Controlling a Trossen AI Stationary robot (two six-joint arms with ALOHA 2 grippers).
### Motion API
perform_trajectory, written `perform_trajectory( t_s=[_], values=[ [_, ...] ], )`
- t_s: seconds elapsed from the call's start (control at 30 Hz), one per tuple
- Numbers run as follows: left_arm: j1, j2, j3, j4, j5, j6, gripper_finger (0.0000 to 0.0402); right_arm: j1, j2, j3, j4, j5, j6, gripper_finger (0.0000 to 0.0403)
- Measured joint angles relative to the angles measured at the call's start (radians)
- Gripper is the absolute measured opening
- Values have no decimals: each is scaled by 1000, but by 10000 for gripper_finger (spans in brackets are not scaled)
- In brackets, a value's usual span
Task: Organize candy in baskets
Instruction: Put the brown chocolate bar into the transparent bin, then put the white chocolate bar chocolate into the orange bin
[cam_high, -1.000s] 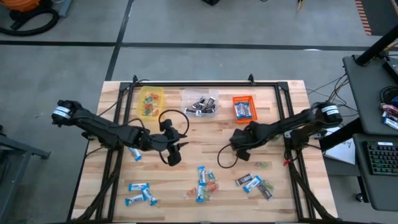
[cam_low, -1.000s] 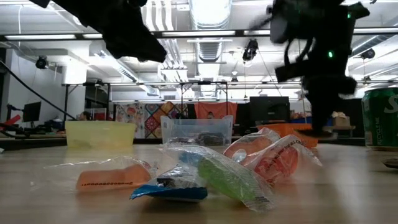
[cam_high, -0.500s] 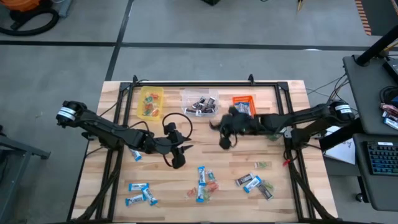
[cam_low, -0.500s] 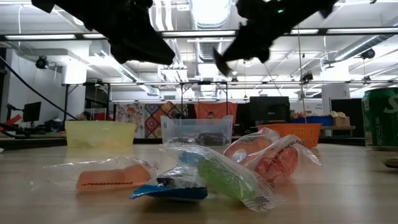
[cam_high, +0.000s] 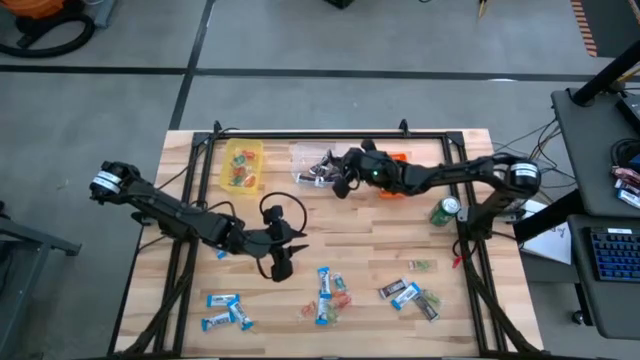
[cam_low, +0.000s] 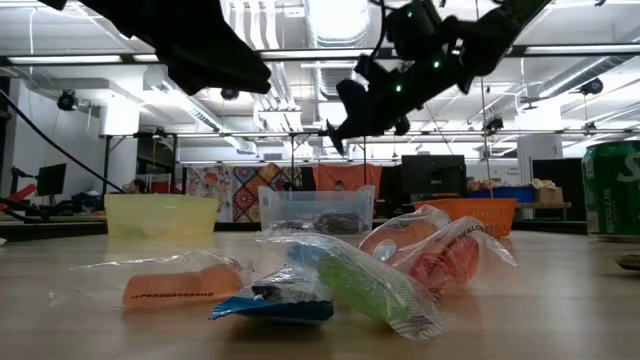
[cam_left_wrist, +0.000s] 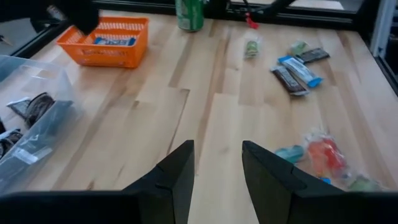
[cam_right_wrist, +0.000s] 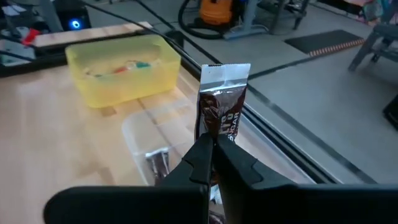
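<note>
My right gripper (cam_high: 338, 180) reaches from the table's right side to above the clear basket (cam_high: 305, 152) and is shut on a dark brown wrapped candy (cam_right_wrist: 222, 102). The yellow basket (cam_high: 243, 163) with small coloured pieces stands to the clear one's left. The orange basket (cam_high: 399, 157) on its right is partly hidden under the right arm. My left gripper (cam_left_wrist: 217, 180) hovers open over bare wood at mid-table (cam_high: 284, 258), nothing between its fingers. Loose candy (cam_high: 325, 285) lies near the front edge. My right gripper pinches the lower end (cam_right_wrist: 214, 134) of the dark brown candy bar between its two fingertips. The fingers come nearly level from the table's right. The bar sticks out beyond the fingers along their line, lifted clear over the clear basket (cam_right_wrist: 149, 146).
A green can (cam_high: 445, 210) stands on the right of the table, beside the right arm. Blue-and-white bars (cam_high: 222, 300) lie front left, and dark and green pieces (cam_high: 405, 293) lie front right. A black frame rail (cam_high: 320, 134) runs along the far edge behind the baskets.
My right gripper has swung from the middle right of the table toward the far edge and the left, rising and tipping from pointing down to nearly level, carrying the dark candy over the clear basket. The green can has come into sight. My left gripper has drifted slightly toward the near edge.
</note>
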Motion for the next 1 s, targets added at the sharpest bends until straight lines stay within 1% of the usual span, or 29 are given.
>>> perform_trajectory(
  t_s=[0.13, 0.23, 0.33, 0.5, 0.67, 0.77, 0.93, 1.0],
  values=[
    [-25, 0, 0, 0, 0, 20, 118, -18, 44, 0, 11, -13, 26, 9],
    [-34, 0, 0, 0, 0, 22, 118, -20, 61, 0, 17, -28, 50, 19],
    [-39, 0, 0, 0, 1, 22, 118, -20, 74, 1, 16, -27, 70, 40],
    [-43, 0, 0, 0, 0, 22, 118, -21, 79, 1, 17, -24, 80, 87],
    [-45, 1, 0, 0, 0, 27, 118, -19, 57, 1, 15, -34, 84, 125],
    [-48, 14, 0, 1, 0, 42, 118, -14, 27, 2, 17, -101, 96, 139],
    [-49, 63, 0, 13, 0, 50, 118, 11, -37, 2, -4, -283, 134, 146],
    [-49, 89, 0, 44, 1, 65, 118, 27, -72, 2, -43, -351, 150, 144]
  ],
)
